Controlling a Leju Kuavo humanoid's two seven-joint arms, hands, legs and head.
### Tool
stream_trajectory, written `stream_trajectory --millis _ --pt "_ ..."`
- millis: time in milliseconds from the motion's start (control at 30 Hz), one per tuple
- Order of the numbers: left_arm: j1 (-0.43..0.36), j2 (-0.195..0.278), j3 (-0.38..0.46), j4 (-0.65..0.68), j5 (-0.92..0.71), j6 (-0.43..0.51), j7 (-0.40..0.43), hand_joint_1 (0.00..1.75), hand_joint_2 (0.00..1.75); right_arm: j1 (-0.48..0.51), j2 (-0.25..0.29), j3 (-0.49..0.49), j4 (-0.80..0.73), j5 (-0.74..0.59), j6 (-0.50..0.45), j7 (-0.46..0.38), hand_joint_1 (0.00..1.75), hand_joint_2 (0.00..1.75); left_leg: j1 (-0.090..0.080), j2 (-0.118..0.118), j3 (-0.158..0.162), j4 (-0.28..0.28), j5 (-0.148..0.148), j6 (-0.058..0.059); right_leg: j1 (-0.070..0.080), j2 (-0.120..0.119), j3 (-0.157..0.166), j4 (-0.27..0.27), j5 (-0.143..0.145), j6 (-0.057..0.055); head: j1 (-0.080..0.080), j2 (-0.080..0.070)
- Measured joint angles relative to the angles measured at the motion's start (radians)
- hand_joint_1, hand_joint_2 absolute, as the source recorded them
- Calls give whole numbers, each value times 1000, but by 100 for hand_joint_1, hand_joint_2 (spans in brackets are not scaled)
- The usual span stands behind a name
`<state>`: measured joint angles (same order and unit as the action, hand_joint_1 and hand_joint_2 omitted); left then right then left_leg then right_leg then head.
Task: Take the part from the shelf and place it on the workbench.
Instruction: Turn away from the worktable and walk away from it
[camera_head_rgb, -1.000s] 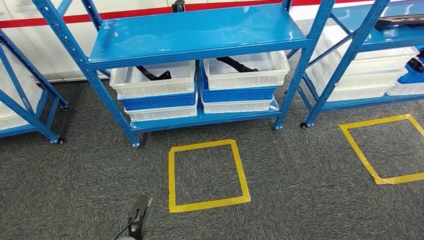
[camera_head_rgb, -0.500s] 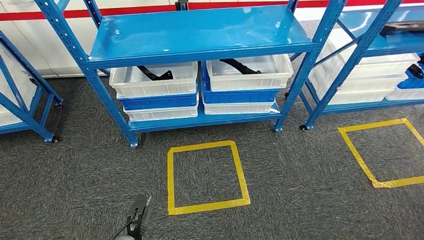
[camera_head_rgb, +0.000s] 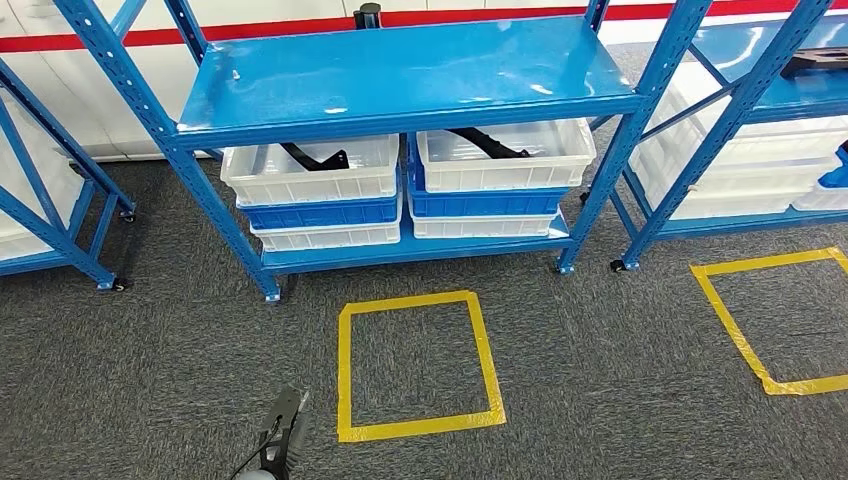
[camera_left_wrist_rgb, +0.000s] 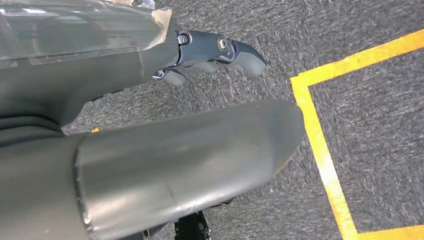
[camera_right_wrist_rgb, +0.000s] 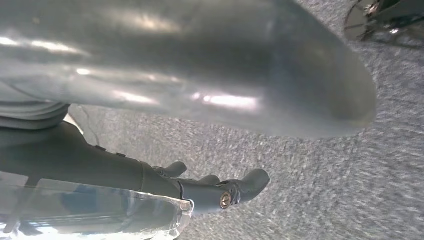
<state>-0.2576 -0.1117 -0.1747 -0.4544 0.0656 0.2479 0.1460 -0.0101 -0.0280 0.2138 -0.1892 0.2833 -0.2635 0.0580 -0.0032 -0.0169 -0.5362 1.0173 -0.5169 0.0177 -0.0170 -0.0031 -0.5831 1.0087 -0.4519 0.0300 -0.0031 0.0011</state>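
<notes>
- Against the earlier head views, the whole scene is being shifted slightly: the shelf (camera_head_rgb: 400, 75) is sitting a little lower and larger in the picture, and the yellow square (camera_head_rgb: 418, 365) is being carried down with it. This is being read as camera movement, the robot being brought closer to the shelf, not as a move of the things.
- For the task this is being judged as the approach stage; nothing is yet being reached for.
- Two dark parts are being seen in the white bins under the top board: the left part (camera_head_rgb: 315, 157) in the left bin (camera_head_rgb: 310, 172), the right part (camera_head_rgb: 487, 142) in the right bin (camera_head_rgb: 505, 152).
- The right part's long axis is being laid diagonally, running from the bin's back left toward its front right; the left part is being seen as a bent piece lying mostly across its bin.
- The left hand (camera_left_wrist_rgb: 210, 55) is being hung over the carpet, fingers loosely curled, nothing being held.
- The right hand (camera_right_wrist_rgb: 220, 190) is likewise being hung low with fingers loosely curled on nothing.
</notes>
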Motion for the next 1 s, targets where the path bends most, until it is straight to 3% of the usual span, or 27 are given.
stream_trajectory --millis 67,133,167,200,233,300,367,467,533,567,633,700,733,800,833,900,1000 --pt "0 0 0 -2 0 2 0 0 0 0 0 0 0 -1 0 0 0 0 4 6 -42 87 -41 -12 -4 0 10 -2 -6 -14 -4 0" --pt "3 0 0 -3 0 2 0 0 0 -1 -1 -1 0 -6 0 0 0 0 8 9 -121 221 -88 -19 -3 0 18 -2 -14 -24 -6 0" --pt "5 0 0 -3 0 2 0 0 0 -1 -1 -1 0 -8 0 0 0 0 10 9 -155 266 -93 -21 -3 0 22 -2 -18 -26 -6 0" --pt "7 0 0 -3 0 2 0 0 0 0 -1 -1 0 -10 0 0 0 0 11 9 -173 277 -78 -21 -2 1 27 -1 -22 -27 -6 0" --pt "8 0 0 -3 0 2 0 0 0 0 0 -1 0 -10 0 0 0 0 11 10 -171 247 -43 -19 -2 2 35 -2 -28 -26 -6 0" --pt "8 1 0 -3 0 2 0 0 0 1 1 -1 0 -12 0 0 0 0 10 12 -121 115 43 -8 -1 3 50 -2 -39 -20 -6 0" --pt "7 2 0 -4 -1 3 0 0 0 0 2 -2 0 -13 -1 0 0 0 6 15 -74 19 76 1 4 3 57 -2 -50 -10 -6 0" --pt "6 0 0 -6 -3 2 4 0 0 -3 3 -5 0 -16 -3 0 0 0 3 13 -59 -3 68 13 7 -1 60 -7 -58 5 -7 0" --pt "5 0 -1 -8 -4 3 9 0 0 -4 4 -7 0 -16 -5 -1 0 0 7 12 -45 -17 70 25 7 -1 48 25 -76 9 -6 0" --pt "3 -1 -2 -9 -5 3 11 0 0 -4 4 -7 0 -17 -6 -1 0 0 10 12 -38 -23 69 31 8 -1 24 73 -96 8 -4 0" --pt "1 -4 -3 -9 -5 3 13 0 0 -4 4 -7 0 -17 -8 -2 0 0 8 12 -32 -24 62 37 6 1 -58 213 -143 3 0 0" --pt "2 -5 -5 -9 -5 3 14 0 0 -2 4 -7 0 -17 -9 -2 0 0 8 10 -24 -24 54 37 4 1 -118 290 -150 14 2 0" --pt "2 -5 -6 -9 -5 3 14 0 0 -1 3 -8 0 -17 -9 -2 0 0 9 8 -18 -23 49 36 2 1 -120 274 -128 25 3 0" --pt "2 -5 -7 -9 -5 3 14 0 0 2 2 -8 0 -15 -10 -2 0 0 9 4 -1 -22 35 28 -3 0 -69 135 -51 47 5 0" --pt "2 -5 -7 -9 -5 3 13 0 0 1 2 -8 1 -15 -10 -2 0 0 7 3 4 -20 26 22 -4 0 -41 69 -19 50 7 0" --pt "0 -5 -7 -9 -4 3 12 0 0 0 3 -8 2 -13 -11 -2 0 0 2 3 10 -17 14 11 -4 0 -13 8 6 38 8 0" --pt "-1 -6 -7 -10 -3 3 11 0 0 -1 4 -8 2 -10 -14 -1 0 0 5 4 13 -12 1 0 -5 1 -6 9 0 11 4 0"
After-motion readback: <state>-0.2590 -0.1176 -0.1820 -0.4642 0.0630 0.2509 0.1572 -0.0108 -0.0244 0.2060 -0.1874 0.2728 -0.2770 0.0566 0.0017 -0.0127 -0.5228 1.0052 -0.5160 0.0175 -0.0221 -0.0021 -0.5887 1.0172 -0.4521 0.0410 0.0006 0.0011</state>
